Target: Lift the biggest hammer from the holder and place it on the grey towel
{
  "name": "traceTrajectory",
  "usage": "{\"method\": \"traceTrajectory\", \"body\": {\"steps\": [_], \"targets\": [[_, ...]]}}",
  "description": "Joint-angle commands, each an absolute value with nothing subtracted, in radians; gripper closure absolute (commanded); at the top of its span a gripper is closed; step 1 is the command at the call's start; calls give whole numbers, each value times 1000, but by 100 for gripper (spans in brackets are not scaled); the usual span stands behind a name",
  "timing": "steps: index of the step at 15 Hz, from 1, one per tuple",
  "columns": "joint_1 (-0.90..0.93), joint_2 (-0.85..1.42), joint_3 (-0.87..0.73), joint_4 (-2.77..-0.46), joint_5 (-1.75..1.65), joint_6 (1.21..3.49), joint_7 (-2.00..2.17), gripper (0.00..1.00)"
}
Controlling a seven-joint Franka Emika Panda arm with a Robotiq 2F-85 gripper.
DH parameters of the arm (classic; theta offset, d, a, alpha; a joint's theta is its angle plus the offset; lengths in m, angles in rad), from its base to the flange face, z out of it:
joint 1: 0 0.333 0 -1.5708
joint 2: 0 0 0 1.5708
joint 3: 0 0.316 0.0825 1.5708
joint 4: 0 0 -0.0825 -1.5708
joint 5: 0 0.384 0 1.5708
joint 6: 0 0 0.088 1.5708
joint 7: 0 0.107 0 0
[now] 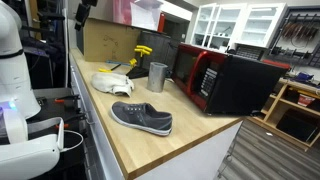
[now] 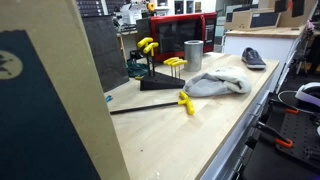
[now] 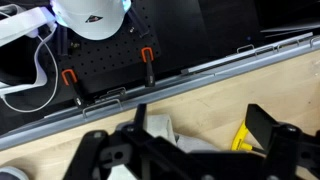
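Note:
The biggest hammer, with a yellow head and a long black handle, lies on the wooden table with its head just beside the grey towel [image 2: 215,83]. The black holder [image 2: 161,80] behind it carries smaller yellow hammers. In the wrist view my gripper [image 3: 200,128] is open and empty. It hangs over the table with the towel's edge [image 3: 160,130] and the yellow hammer head [image 3: 245,135] between its fingers. The towel [image 1: 112,82] and the holder [image 1: 143,50] also show in an exterior view. My gripper does not show clearly in either exterior view.
A metal cup [image 2: 193,52] stands next to the holder, in front of a red and black microwave [image 1: 215,78]. A grey shoe [image 1: 142,118] lies on the table beyond the towel. A cardboard box [image 1: 105,40] stands behind the holder. The table's metal-trimmed edge [image 3: 200,70] runs close by.

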State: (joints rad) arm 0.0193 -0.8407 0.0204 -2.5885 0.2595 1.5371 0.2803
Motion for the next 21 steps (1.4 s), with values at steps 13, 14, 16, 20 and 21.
{"method": "traceTrajectory", "body": {"steps": [13,14,16,20,21], "targets": [[-26,-807,57,-2573,229,1587,244,0],[-30,-797,59,-2570,208,1611,230,0],[-35,-759,62,-2557,171,1663,215,0],[-34,-655,55,-2525,104,1777,180,0],[-33,-616,53,-2512,86,1819,171,0]]}}
